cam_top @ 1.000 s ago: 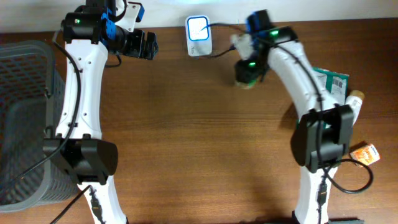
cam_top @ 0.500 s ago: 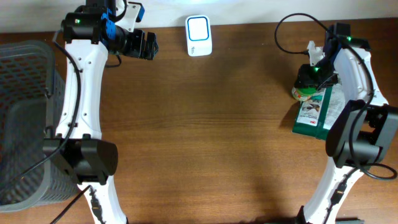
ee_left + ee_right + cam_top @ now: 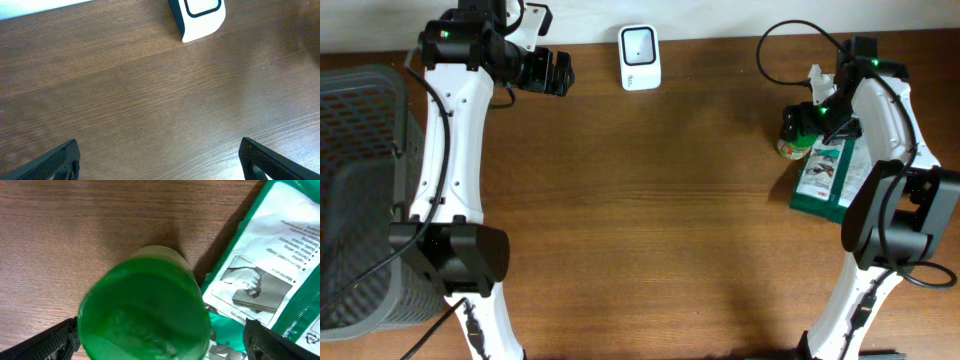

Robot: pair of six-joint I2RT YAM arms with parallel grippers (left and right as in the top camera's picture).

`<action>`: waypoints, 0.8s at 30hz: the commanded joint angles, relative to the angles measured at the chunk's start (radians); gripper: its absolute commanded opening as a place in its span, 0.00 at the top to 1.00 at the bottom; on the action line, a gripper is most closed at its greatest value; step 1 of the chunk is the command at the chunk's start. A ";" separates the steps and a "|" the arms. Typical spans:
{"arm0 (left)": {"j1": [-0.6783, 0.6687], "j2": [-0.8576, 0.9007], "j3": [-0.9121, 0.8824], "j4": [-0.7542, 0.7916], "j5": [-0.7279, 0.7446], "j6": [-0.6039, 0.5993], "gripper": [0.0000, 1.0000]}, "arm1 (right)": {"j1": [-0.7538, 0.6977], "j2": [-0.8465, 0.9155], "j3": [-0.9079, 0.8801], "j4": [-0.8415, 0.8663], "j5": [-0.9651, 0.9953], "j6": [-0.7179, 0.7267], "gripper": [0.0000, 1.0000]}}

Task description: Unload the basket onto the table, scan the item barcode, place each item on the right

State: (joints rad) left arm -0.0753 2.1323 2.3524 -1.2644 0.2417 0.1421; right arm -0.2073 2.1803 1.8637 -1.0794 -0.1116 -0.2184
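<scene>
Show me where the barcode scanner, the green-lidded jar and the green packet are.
barcode scanner (image 3: 640, 56): overhead view, middle of its white face.
green-lidded jar (image 3: 145, 311): right wrist view, centre of the green lid.
green packet (image 3: 827, 178): overhead view, middle of its printed label.

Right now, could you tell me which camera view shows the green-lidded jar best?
The right wrist view: the green-lidded jar fills the frame from above, standing on the table beside the green packet. The overhead view shows it small and partly hidden by the right arm. The left wrist view shows only the scanner.
</scene>
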 commanded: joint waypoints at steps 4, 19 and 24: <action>0.006 0.000 0.003 0.002 -0.003 0.013 0.01 | 0.006 -0.046 0.211 -0.164 -0.016 0.000 0.02; 0.006 0.000 0.003 0.002 -0.003 0.013 0.01 | 0.064 -0.612 0.606 -0.619 -0.104 0.127 0.02; 0.006 0.000 0.003 0.002 -0.003 0.013 0.01 | 0.064 -0.643 0.606 -0.619 -0.184 0.125 0.02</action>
State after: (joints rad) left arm -0.0757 2.1323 2.3524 -1.2644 0.2417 0.1421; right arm -0.1440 1.5375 2.4695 -1.6924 -0.2527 -0.1028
